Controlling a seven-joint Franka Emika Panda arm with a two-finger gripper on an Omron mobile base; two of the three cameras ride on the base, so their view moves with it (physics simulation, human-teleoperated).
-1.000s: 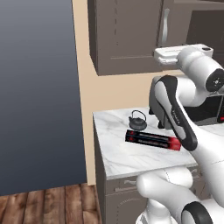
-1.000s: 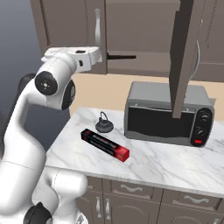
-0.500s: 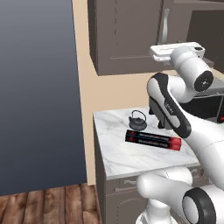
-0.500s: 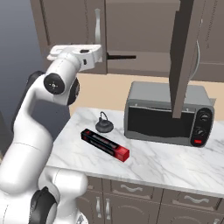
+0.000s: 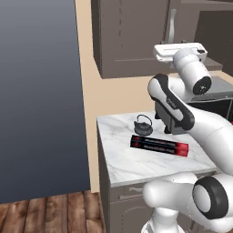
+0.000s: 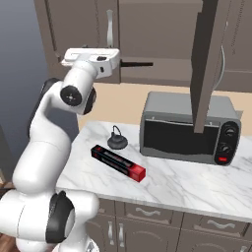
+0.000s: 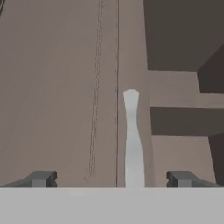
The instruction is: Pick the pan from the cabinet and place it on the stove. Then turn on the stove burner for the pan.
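Pan: only its black handle visible; presumably inside the cabinet (image 6: 83, 39).
Handle (image 7: 132, 140): silver, long axis running 12 to 6 o'clock in the hand view, dead ahead on the closed door.
Gripper (image 7: 111, 179): fingers spread wide, empty, straddling the handle line.
Right door (image 6: 209, 59): swung open above the toaster oven (image 6: 189, 125).

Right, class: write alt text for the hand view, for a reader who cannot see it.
The open gripper faces a closed dark brown cabinet door, its silver handle rising between the two dark fingertips. To the right, the cabinet stands open on shadowed shelves.
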